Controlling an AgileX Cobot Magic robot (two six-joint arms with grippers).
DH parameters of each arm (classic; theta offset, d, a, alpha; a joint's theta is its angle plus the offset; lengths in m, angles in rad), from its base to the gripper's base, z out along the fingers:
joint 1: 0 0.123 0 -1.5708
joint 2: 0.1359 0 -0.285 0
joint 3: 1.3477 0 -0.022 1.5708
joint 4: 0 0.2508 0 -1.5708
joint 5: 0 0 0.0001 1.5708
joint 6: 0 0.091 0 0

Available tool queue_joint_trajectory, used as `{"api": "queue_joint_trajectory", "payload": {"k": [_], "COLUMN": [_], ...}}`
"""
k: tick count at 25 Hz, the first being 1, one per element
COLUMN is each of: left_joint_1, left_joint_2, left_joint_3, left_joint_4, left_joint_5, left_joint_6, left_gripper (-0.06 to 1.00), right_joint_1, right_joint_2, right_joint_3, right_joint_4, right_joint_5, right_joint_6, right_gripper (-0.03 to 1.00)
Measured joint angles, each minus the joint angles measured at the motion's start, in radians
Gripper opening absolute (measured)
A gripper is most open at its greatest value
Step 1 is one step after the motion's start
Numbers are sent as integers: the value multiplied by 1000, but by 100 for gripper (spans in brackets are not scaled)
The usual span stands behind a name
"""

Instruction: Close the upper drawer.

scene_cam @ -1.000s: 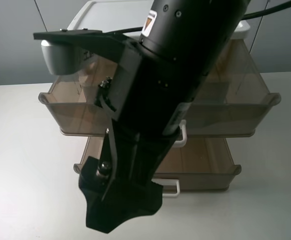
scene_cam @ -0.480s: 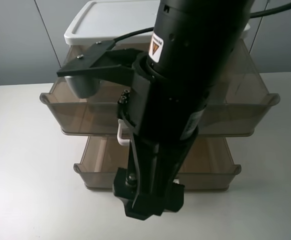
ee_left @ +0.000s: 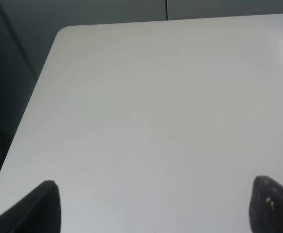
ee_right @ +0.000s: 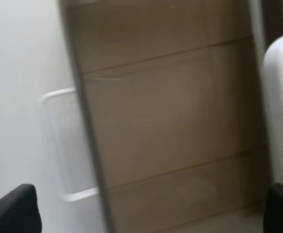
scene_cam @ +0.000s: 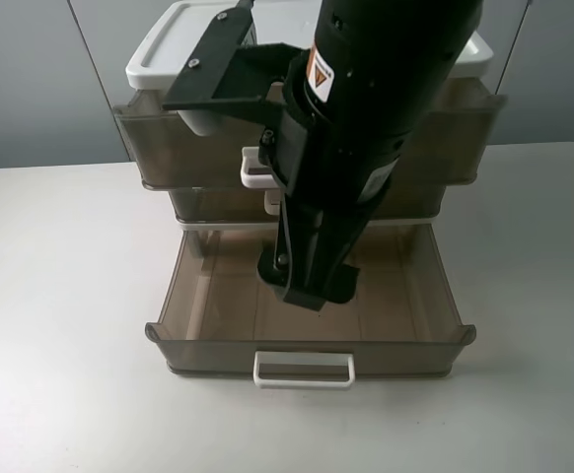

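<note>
lab-like test bench — plain white table [scene_cam: 50,296], grey panelled wall [scene_cam: 31,79] behind

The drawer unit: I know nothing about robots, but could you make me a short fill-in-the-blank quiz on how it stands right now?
1. The unit has ___ smoky brown drawers.
2. The drawer pulled far out is the ___ one.
3. The upper drawer sits partly open beneath a ___ lid.

Missing words: three; bottom; white.

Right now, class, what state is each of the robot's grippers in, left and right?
Left gripper: open, holding nothing.
Right gripper: open, holding nothing.
</note>
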Motion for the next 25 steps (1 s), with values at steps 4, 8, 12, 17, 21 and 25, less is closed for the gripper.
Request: {"api": "queue_joint_trajectory", "payload": {"k": [4,8,12,17,21,25], "left_joint_1": [0,0,0,0,0,0], "left_joint_2": [0,0,0,0,0,0], "left_joint_3": [0,0,0,0,0,0], "left_joint_4": [0,0,0,0,0,0], "left_joint_5": [0,0,0,0,0,0], "left_joint_6": [0,0,0,0,0,0], "left_gripper": [74,74,74,74,74,74], "right_joint_1": [0,-2,-17,-28,-28,-35], "right_joint_2": [13,32,54,79,81,46], "right_joint_3": [0,0,0,0,-5,-65], "right_joint_4": [-71,-132,-132,-203,-153,119], "right_joint_5": [-32,-66,-93,-113,-87,70], "right_joint_6": [9,20,20,79,67,-4], "right_gripper": [70,70,70,70,70,70]}}
